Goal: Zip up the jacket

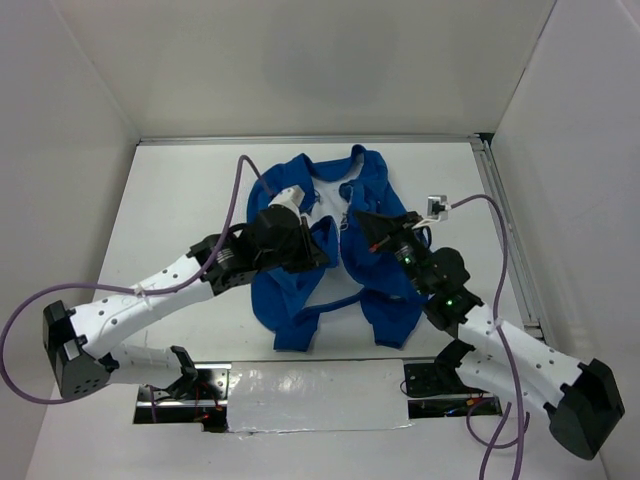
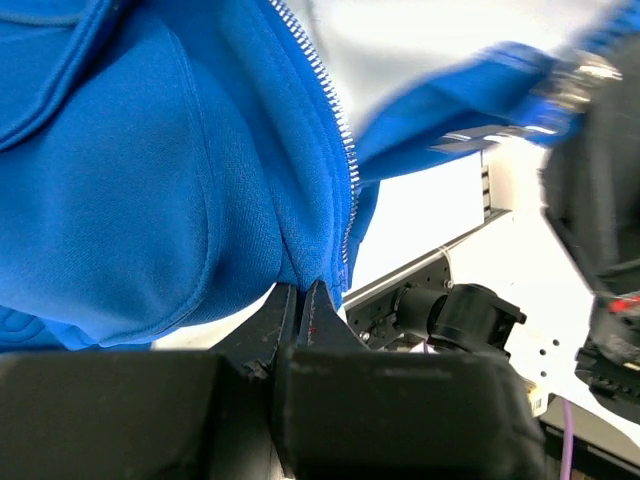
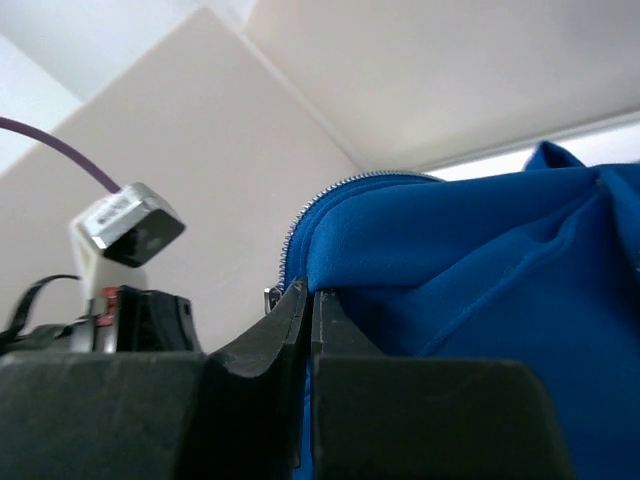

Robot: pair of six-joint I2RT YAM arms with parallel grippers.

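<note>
The royal-blue jacket (image 1: 300, 300) lies open in the middle of the table, its white lining (image 1: 330, 195) showing near the collar. My left gripper (image 1: 318, 248) is shut on the jacket's left front edge. In the left wrist view the jaws (image 2: 303, 287) pinch blue fabric right beside the silver zipper teeth (image 2: 345, 170). My right gripper (image 1: 362, 222) is shut on the opposite front edge. In the right wrist view the jaws (image 3: 310, 292) clamp a fold of the jacket (image 3: 470, 260) just under its zipper teeth (image 3: 297, 228). Both edges are lifted off the table, a small gap apart.
A metal rail (image 1: 505, 230) runs along the table's right side. White walls close in the back and both sides. A silver taped patch (image 1: 315, 395) lies at the near edge between the arm bases. Purple cables (image 1: 236, 190) loop above both arms.
</note>
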